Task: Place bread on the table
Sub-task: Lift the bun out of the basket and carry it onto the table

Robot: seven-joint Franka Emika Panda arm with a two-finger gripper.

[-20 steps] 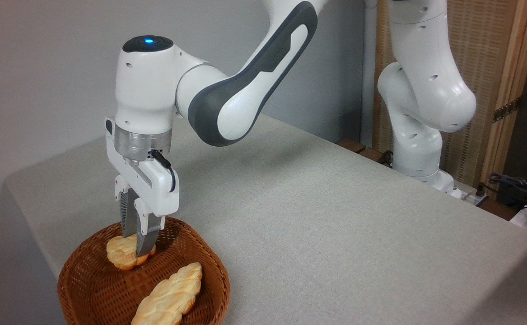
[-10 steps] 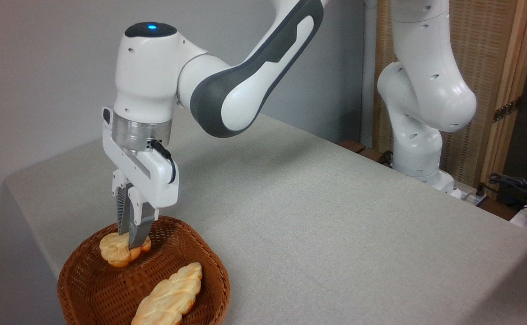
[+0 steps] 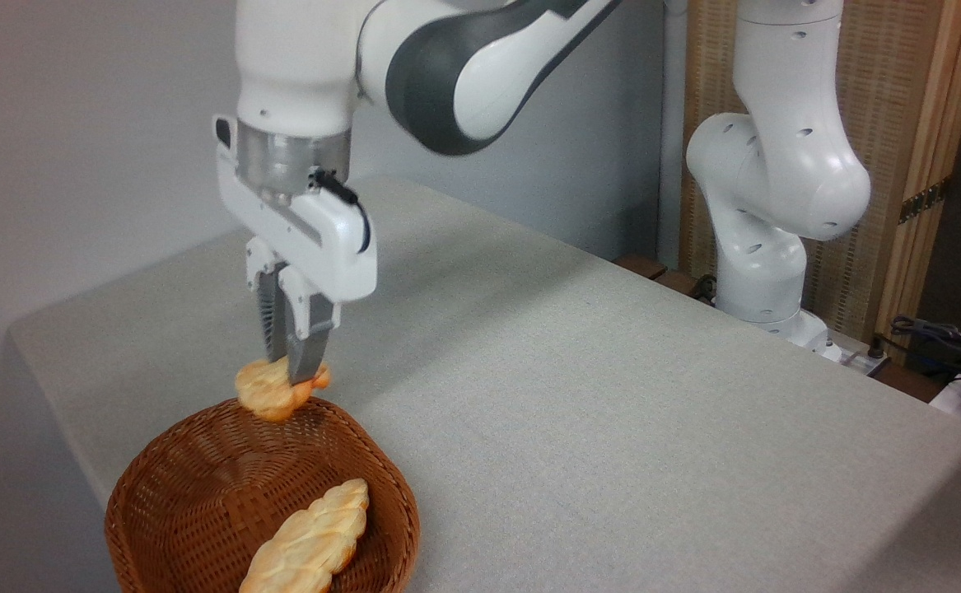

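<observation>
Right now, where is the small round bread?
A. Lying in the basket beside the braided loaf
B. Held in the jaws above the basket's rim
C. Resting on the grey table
B: the bread hangs pinched in the gripper, above the basket rim.

A robotics lab: a white arm point(image 3: 776, 173) bolted beside a cloth-covered table point(image 3: 612, 395), plain grey wall point(image 3: 76, 123) behind the gripper point(image 3: 291, 371), cables point(image 3: 941, 338) and reed screen point(image 3: 884, 123) far right.
</observation>
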